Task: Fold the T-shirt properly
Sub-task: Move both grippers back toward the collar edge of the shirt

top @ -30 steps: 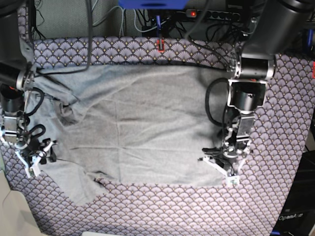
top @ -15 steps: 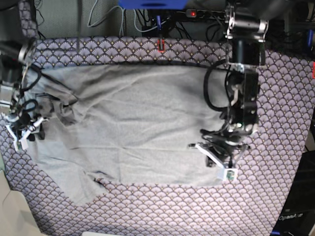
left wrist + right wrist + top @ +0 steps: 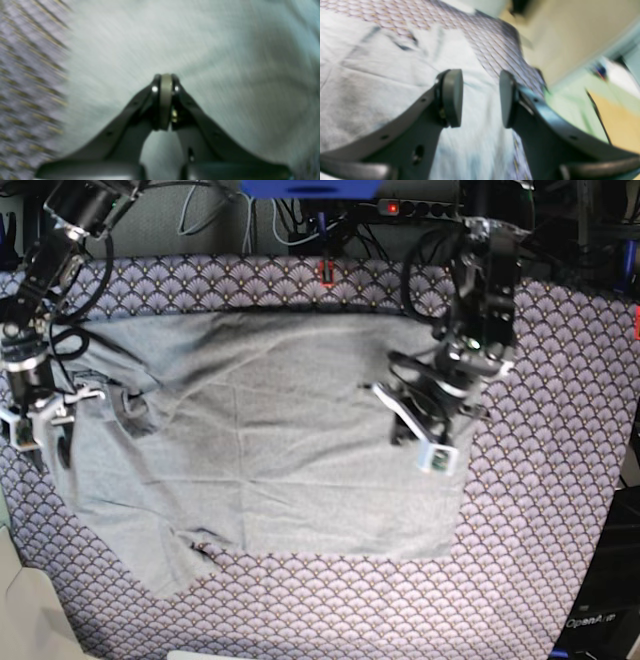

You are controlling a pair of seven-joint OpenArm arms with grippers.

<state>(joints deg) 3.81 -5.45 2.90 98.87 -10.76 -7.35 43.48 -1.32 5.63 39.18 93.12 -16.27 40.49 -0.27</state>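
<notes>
T-shirt (image 3: 270, 450) under raised, seemingly empty left hand (image 3: 432, 442)

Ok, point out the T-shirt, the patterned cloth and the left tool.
T-shirt (image 3: 290, 450): base view, flat middle of its body.
patterned cloth (image 3: 540, 510): base view, bare stretch beside the shirt.
left tool (image 3: 165, 82): left wrist view, where its shut tips meet.
</notes>
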